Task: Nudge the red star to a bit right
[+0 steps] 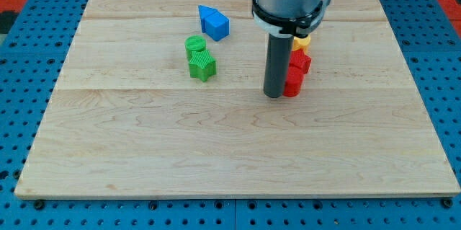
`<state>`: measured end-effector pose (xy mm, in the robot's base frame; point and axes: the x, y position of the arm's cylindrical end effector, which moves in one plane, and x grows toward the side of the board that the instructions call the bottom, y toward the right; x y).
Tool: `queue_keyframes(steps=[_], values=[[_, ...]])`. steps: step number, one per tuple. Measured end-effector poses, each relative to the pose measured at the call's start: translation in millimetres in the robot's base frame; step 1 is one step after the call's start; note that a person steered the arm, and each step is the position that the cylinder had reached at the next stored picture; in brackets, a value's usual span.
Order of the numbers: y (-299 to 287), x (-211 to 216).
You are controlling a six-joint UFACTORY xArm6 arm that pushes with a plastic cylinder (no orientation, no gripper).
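The red star (300,61) lies right of the board's centre, partly hidden by the rod. A second red block (293,84) sits just below it, touching it, its shape unclear. My tip (274,95) rests on the board at the left side of these red blocks, touching or nearly touching the lower one. A yellow block (302,42) sits just above the red star, mostly hidden behind the rod.
A blue block (214,23) lies at the upper middle. A green cylinder (194,44) and a green star (202,65) sit together left of centre. The wooden board (216,151) ends in edges on all sides, with blue pegboard around it.
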<state>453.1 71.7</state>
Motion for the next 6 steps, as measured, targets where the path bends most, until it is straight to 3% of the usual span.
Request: queue_keyframes(steps=[1,2,3,6], values=[[38,0],[22,18],[-32,-11],[-4,-69]])
